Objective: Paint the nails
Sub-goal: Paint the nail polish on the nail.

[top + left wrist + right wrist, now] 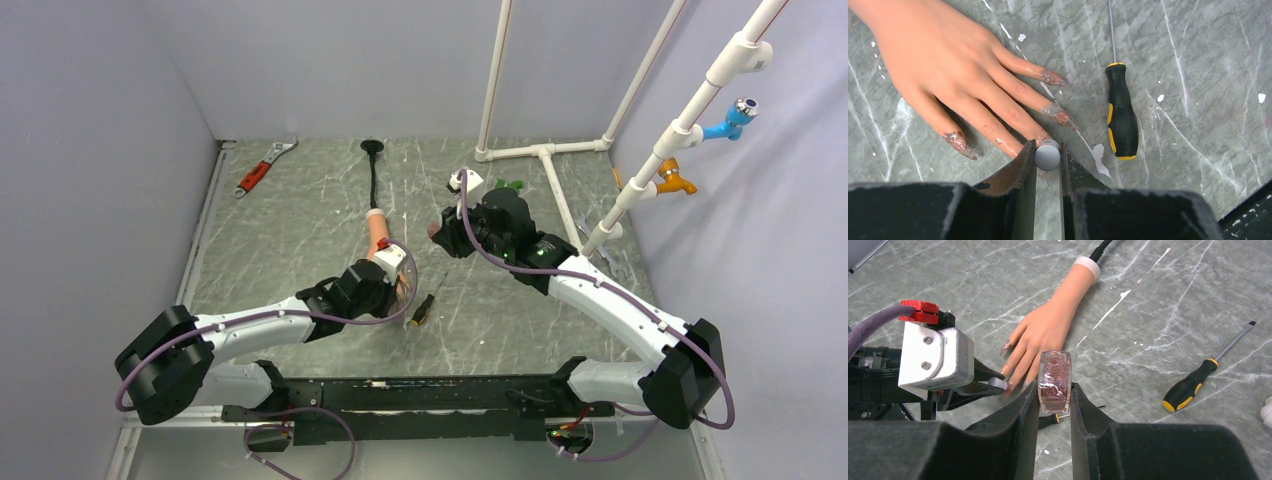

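Marbled tabletop point(1198, 150): left gripper point(1047, 151) pinches brush cap point(1048, 157) at nails point(1062, 116); right gripper point(1054, 392) clamps polish bottle point(1054, 372) close, likely for dipping.

One mannequin hand point(943, 60), one polish bottle point(1054, 369), one brush cap point(1047, 156), two pincers point(1048, 148) point(1054, 390)

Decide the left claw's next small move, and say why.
Probably draw the brush along the fingertip beneath it. The left claw grips the brush right over that fingertip, whose nail is hidden; the other nails in view already show glitter, and the right claw holds the bottle aside.
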`<state>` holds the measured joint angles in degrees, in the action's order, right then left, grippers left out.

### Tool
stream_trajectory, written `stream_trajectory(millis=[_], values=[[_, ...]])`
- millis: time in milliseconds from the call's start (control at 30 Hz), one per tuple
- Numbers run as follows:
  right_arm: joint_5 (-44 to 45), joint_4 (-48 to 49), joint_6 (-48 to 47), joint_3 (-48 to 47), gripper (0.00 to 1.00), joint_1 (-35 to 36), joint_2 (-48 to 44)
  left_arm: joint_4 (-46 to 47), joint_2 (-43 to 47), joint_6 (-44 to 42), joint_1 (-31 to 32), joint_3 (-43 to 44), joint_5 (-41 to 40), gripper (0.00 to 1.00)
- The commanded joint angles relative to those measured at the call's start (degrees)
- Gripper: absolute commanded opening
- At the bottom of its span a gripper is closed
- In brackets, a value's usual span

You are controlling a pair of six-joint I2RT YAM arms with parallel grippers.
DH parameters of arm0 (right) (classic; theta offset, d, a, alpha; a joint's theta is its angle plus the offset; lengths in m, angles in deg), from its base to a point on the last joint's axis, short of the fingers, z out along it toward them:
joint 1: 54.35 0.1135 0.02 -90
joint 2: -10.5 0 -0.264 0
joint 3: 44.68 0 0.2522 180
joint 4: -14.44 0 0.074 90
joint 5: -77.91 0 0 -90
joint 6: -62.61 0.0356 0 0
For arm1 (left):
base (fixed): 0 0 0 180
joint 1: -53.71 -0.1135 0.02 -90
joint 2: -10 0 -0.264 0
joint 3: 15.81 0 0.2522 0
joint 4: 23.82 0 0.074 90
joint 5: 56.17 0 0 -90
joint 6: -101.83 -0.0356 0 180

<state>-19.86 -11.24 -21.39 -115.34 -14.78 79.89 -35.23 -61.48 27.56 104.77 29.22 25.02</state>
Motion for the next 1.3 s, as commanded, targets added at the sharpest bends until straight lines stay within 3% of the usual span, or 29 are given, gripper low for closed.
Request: stream_trajectory(millis=[0, 800, 1267], values=[[0.74, 2.96, -0.11, -0.05, 0.0, -0.19, -0.99, 2.32, 0.33, 0.14, -0.09, 0.58, 1.33, 0.0], [0.73, 3.04, -0.02, 0.21, 0.0, -0.2, -1.0, 4.06, 4.14, 2.11, 0.0, -4.42, 5.49, 0.0], [0.66, 3.47, 0.0, 1.06, 0.0, -0.25, -1.74, 0.05, 3.82, 0.98, 0.01, -0.24, -0.87, 0.0]])
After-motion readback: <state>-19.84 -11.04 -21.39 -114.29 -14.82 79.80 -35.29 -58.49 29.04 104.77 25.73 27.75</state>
